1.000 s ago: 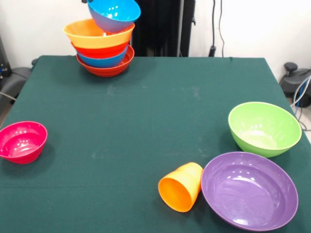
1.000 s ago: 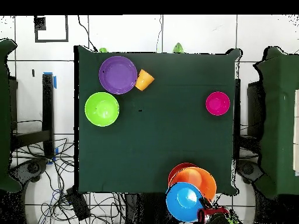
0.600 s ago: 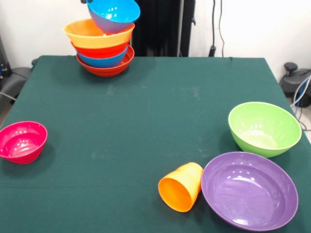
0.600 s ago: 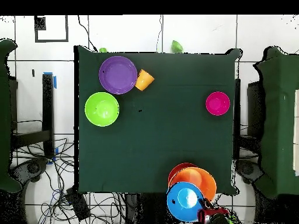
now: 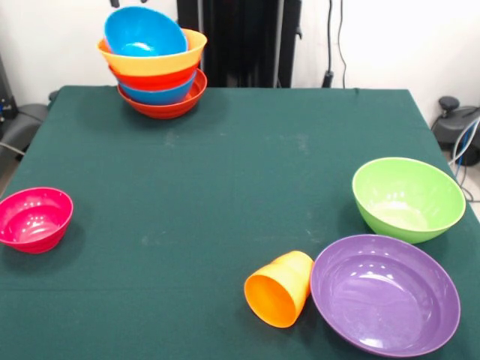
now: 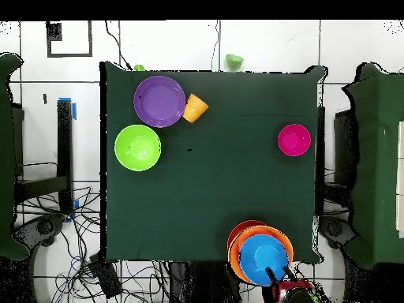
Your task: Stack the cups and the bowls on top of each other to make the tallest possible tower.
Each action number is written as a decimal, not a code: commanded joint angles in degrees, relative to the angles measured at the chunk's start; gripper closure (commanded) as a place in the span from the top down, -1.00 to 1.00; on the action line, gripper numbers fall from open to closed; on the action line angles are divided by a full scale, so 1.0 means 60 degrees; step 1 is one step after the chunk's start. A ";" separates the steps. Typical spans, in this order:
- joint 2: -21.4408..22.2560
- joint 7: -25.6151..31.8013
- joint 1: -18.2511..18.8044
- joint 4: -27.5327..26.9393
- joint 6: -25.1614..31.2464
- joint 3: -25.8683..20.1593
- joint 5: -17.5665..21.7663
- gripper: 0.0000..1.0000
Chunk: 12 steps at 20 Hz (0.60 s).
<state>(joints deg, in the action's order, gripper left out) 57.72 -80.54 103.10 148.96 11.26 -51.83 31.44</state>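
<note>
Five bowls now in the tower (image 5: 156,71) at 11 o'clock of the table (image 5: 225,180) in the front view: red-orange at the base, then blue, red-orange, the wide orange bowl (image 5: 157,60), and on top a blue bowl (image 5: 142,34) sitting tilted inside it, leaning toward 10 o'clock. Seen from overhead, same blue bowl (image 6: 262,257) lying inside the orange rim, a little off centre.

Of the gripper (image 5: 133,3), only dark tips at the top edge in the front view, just above the blue bowl and apart from it; in the overhead view a red and black part (image 6: 286,289) at 5 o'clock of the tower. The fingers are wide open, with nothing held.

Probably the release step, just finishing. To do well: lift straight up, without brushing the tilted blue rim, because the pile stands close to the table edge and looks easy to push off.

Four pieces not yet stacked: magenta bowl (image 5: 34,218) at 9 o'clock, green bowl (image 5: 409,198) at 3 o'clock, purple bowl (image 5: 385,293) at 5 o'clock, and the orange cup (image 5: 279,288) lying on its side, touching or almost touching the purple bowl. Better to take a wide bowl next and keep the small cup for last.
</note>
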 commanded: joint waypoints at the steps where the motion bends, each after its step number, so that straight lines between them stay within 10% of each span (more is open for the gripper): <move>1: -0.0130 0.0431 -0.0260 -0.1188 0.1189 -0.0914 -0.0186 1.00; 12: 0.0258 0.0324 -0.0281 -0.1102 0.1397 -0.1426 -0.0570 1.00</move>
<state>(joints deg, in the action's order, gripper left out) 58.58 -80.54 103.73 146.42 12.40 -55.47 30.33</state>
